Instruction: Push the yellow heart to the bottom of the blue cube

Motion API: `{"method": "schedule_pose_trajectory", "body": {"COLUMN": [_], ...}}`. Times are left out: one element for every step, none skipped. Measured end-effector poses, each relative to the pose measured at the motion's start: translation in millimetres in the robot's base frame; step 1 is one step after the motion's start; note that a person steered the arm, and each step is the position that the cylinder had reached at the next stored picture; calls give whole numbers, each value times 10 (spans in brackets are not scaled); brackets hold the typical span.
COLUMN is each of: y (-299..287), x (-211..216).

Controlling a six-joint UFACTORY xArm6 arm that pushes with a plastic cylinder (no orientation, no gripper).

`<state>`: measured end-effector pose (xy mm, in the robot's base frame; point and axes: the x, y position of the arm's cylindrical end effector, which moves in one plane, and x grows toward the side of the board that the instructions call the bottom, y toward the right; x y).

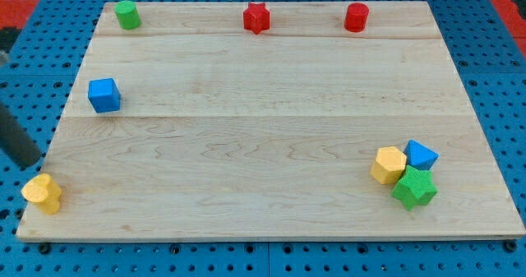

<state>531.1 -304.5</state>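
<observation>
camera view | my tip (pixel 33 163) is a bare rod, no jaws to open or close | yellow heart (pixel 42 193) just below it, touching or nearly | blue cube (pixel 103 94) up and right | judgement: get under the heart, nudge it up-right, stop short beneath the cube

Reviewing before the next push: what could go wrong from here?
1. The yellow heart sits at the board's bottom-left corner; a skewed push could slide it off the edge.
2. My tip is just above the heart, between it and the blue cube, so pushing from here sends it away.
</observation>
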Motion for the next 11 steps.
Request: {"method": "schedule_pose_trajectory", "body": {"y": [0,346,752,205,920,1810,1846,1312,1088,811,1080], "x": [322,331,485,622,724,750,551,476,444,311,211]}}
